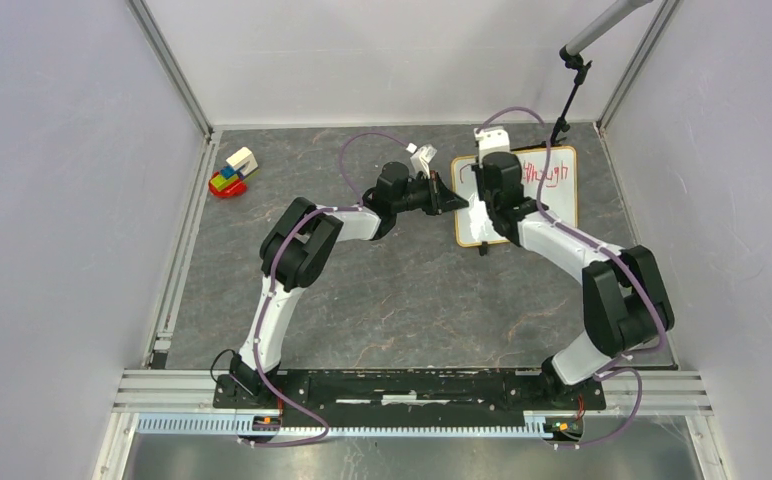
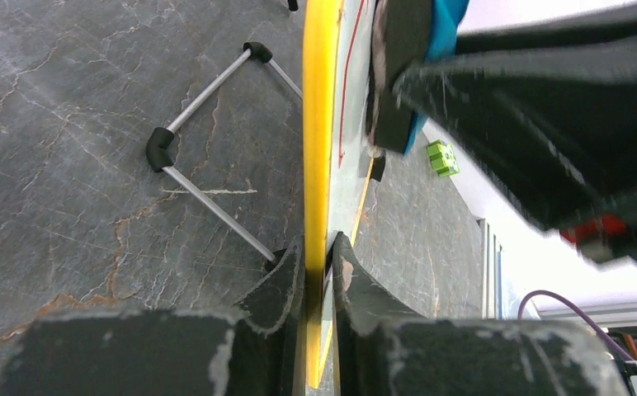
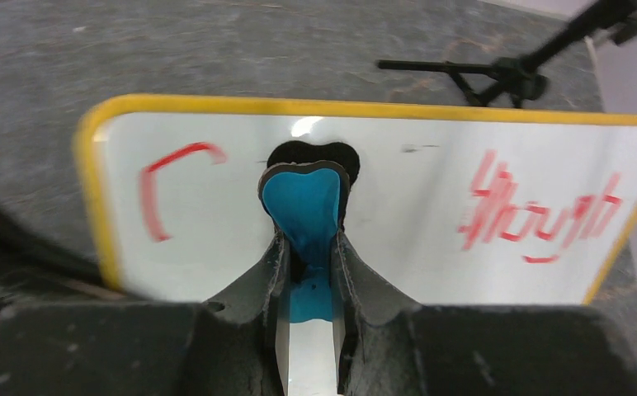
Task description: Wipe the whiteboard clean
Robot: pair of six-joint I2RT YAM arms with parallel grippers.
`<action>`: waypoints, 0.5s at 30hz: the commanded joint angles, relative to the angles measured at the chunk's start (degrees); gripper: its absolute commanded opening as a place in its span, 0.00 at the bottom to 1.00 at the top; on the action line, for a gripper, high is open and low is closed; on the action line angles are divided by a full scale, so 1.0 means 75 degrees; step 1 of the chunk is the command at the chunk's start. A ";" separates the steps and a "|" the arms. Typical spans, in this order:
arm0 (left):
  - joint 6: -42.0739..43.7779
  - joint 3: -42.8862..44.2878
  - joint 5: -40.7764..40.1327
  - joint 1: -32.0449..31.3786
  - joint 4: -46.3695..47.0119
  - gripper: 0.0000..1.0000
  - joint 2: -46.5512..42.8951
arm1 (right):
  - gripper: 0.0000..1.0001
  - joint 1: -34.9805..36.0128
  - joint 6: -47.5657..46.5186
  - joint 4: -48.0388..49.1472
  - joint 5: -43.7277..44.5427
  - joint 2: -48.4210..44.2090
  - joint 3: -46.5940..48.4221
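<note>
The whiteboard (image 1: 560, 200) lies at the far right of the table (image 1: 382, 300), under the right arm. Its yellow-toned frame is pinched at the left edge by the left claw (image 2: 319, 268), with one finger closed on each side of the rim. The right claw (image 3: 307, 247) is clamped on a blue eraser (image 3: 303, 206). The eraser's end is set against the white surface, between a curved red mark (image 3: 162, 190) and a red scribble (image 3: 538, 214).

Wiping is judged to be the step in hand, and both marks are yet to be cleared. The eraser should be pressed flat and drawn in overlapping strokes across each mark, short of the frame. Pressure should be moderate, so that the board is not pushed out of the left claw's hold. A firm pinch on the rim is needed while each stroke is made.

The left arm is stretched forward and bent rightward at the elbow, its forearm roughly level and its claw turned to take the edge. The right arm is arched over its raised elbow, with the wrist angled down onto the board.
</note>
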 commanded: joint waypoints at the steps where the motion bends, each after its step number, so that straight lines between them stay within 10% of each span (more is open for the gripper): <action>1: 0.0594 0.0151 -0.0520 -0.0021 -0.0655 0.02 -0.0025 | 0.01 0.0976 -0.0008 0.0153 -0.0067 0.0234 0.0211; 15: 0.0688 0.0163 -0.0553 -0.0044 -0.0752 0.02 -0.0052 | 0.00 0.0281 0.0563 -0.0759 0.0823 0.0791 0.1206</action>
